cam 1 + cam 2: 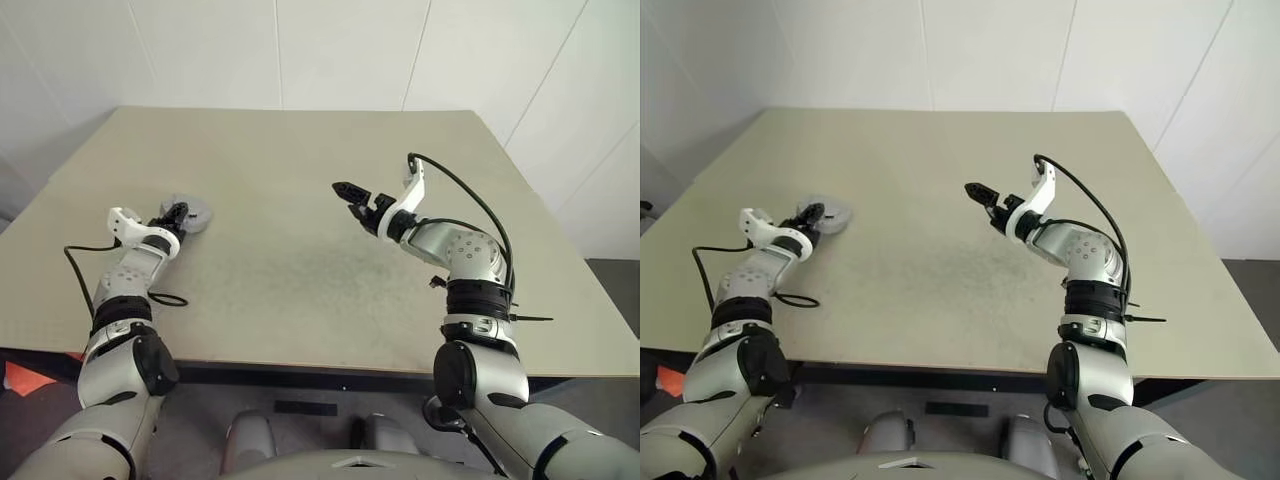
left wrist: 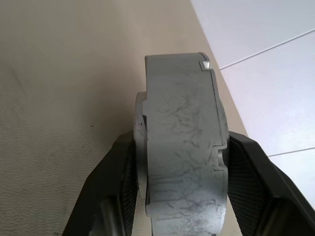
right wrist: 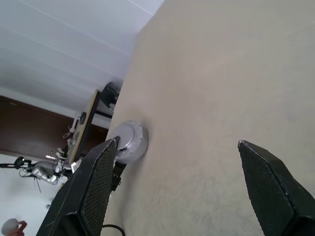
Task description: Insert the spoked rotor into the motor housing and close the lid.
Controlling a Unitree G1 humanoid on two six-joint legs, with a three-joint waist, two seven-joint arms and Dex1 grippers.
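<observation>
**Seemingly assembled, housing not yet released**

Largest first: the wide beige counter point(image 1: 300, 200) carries just 1 part, the round grey motor housing point(image 1: 190, 213), near its left edge. Seen edge-on from the left wrist, it looks like 2 stacked grey pieces, so the flat grey lid point(image 2: 140, 142) is probably on; the spoked rotor would then sit inside, which I cannot confirm. The left hand point(image 2: 179, 196) clamps this assembly between its black fingers. The right hand point(image 1: 345, 190) hovers mid-counter, spread wide and empty. Letting go seems the only step left.
</observation>
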